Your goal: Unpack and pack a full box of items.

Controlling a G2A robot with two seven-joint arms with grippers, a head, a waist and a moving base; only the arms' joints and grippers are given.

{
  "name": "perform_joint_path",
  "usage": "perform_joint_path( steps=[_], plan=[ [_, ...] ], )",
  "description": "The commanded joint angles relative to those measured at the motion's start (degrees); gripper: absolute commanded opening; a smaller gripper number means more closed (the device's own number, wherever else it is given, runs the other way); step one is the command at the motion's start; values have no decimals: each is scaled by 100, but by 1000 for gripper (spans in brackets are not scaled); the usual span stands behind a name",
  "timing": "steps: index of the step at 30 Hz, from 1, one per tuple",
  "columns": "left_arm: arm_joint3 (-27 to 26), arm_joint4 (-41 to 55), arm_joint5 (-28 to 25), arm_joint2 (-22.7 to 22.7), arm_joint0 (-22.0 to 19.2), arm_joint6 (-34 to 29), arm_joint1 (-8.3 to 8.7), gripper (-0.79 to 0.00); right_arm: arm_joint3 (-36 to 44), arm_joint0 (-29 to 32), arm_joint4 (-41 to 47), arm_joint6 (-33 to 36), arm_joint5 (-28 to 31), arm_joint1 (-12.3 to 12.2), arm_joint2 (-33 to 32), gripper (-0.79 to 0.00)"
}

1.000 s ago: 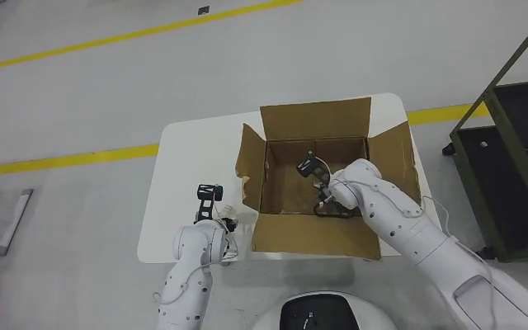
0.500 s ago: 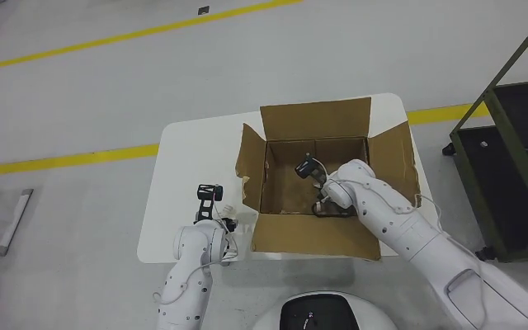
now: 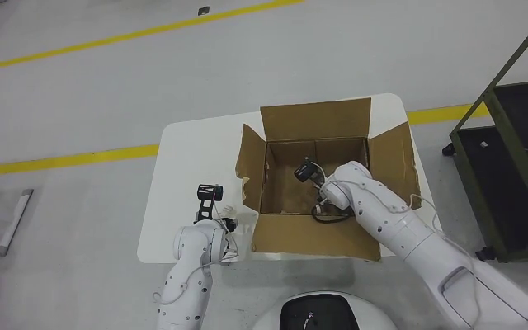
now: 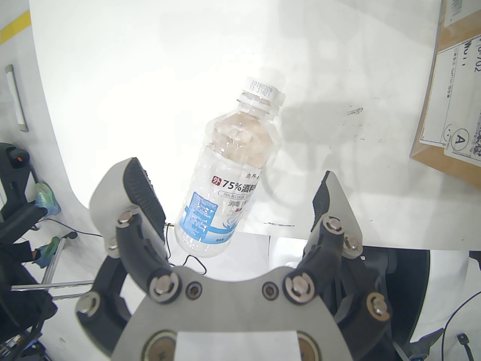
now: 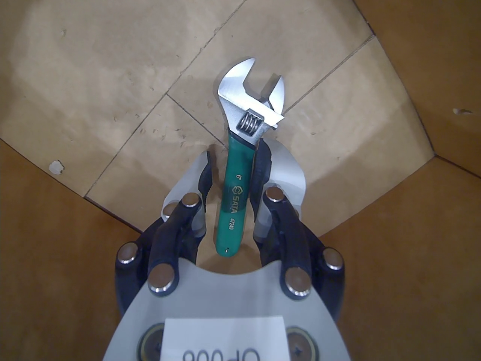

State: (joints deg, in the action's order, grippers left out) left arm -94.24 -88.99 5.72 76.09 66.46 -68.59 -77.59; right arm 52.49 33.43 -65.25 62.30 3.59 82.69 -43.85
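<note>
Hidden or cut off: in the top view the right arm reaches down into the open cardboard box [image 3: 313, 120], and its wrist covers whatever lies beneath. In the left wrist view one labelled corner of the box [image 4: 451, 95] is cut off at the frame edge. Right gripper [image 5: 235, 159]: inside the box, pointing down at the floor panels, fingers drawn in to a narrow gap. One ribbed black pad [image 5: 263, 167] lies against the handle of the wrench [image 5: 240, 159]. On the other side a sliver of cardboard shows between pad and handle, so it is not clamped. The wrench runs straight out along the line of the fingers, handle end back near the gripper's base and head beyond the fingertips. The pads leave the handle's full width in view. Wrench: adjustable type, bright steel head with knurled worm screw, smooth green sleeve on the handle. Box floor: plain brown board, flap seams crossing it, small scuffs. Left gripper [image 4: 233, 180]: spread wide and holding nothing, above the white table [image 4: 150, 58] beside the box. Bottle [image 4: 240, 140]: between the spread fingers, touching neither, tilted, base nearest the gripper and cap pointing away. Whether it rests fully on the tabletop cannot be told. Bottle: clear ribbed plastic, white cap, blue and white label, clear liquid inside.
</note>
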Motion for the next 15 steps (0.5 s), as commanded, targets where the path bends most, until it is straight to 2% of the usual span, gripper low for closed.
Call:
perform_joint_path(
  steps=[1, 5, 6, 7, 9, 15],
  plan=[
    [0, 0, 0, 0, 0, 0, 0, 0, -50, -8, 12, -18, 8, 21, 11, -511],
    [0, 0, 0, 0, 0, 0, 0, 0, -153, -44, -1, -26, 28, 61, 35, -557],
    [0, 0, 0, 0, 0, 0, 0, 0, -174, -53, -1, -31, 30, 70, 37, -656],
    [0, 0, 0, 0, 0, 0, 0, 0, -194, -61, 1, -39, 26, 79, 35, -717],
    [0, 0, 0, 0, 0, 0, 0, 0, -223, -78, 6, -50, 27, 94, 30, -785],
    [0, 0, 0, 0, 0, 0, 0, 0, -252, -88, -19, -101, 15, 125, 4, -785]
  ],
)
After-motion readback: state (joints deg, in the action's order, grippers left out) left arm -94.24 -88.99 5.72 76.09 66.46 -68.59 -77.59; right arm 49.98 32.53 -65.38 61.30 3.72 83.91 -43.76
